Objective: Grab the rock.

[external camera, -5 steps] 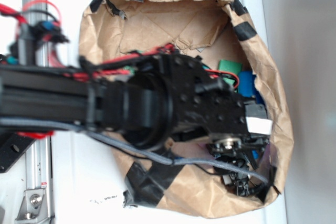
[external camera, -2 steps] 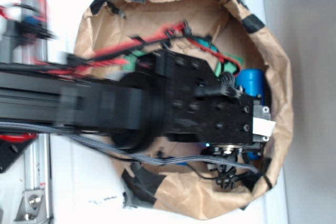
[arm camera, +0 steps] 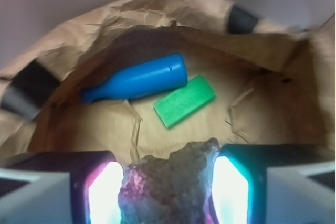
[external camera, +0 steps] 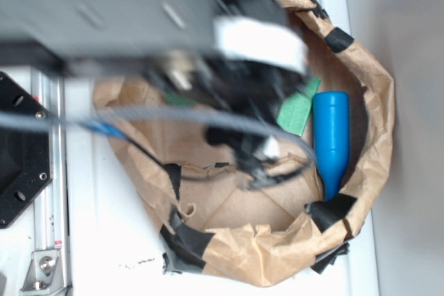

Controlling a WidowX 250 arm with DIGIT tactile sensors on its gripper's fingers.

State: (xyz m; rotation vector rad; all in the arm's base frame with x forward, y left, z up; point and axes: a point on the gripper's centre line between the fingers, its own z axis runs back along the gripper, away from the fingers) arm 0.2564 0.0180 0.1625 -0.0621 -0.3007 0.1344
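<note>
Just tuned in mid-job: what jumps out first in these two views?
In the wrist view, the rock sits clamped between the glowing fingers of the gripper, filling the bottom of the picture. Beyond it, inside the brown paper bag, a blue bottle lies on its side beside a green block. In the exterior view the blurred arm covers the bag's upper left.

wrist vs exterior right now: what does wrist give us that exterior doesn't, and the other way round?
Wrist only: the lumpy dark-brown rough rock clamped between the gripper's lit fingers, lifted above the floor of the crumpled brown paper nest.

Exterior only: the blurred black arm crossing the top, its grey cable, the white table, and most of the nest's taped outline. The rock is not visible there.

Both: the blue plastic bottle-shaped toy lying beside the green rectangular block, apart, inside the nest.
</note>
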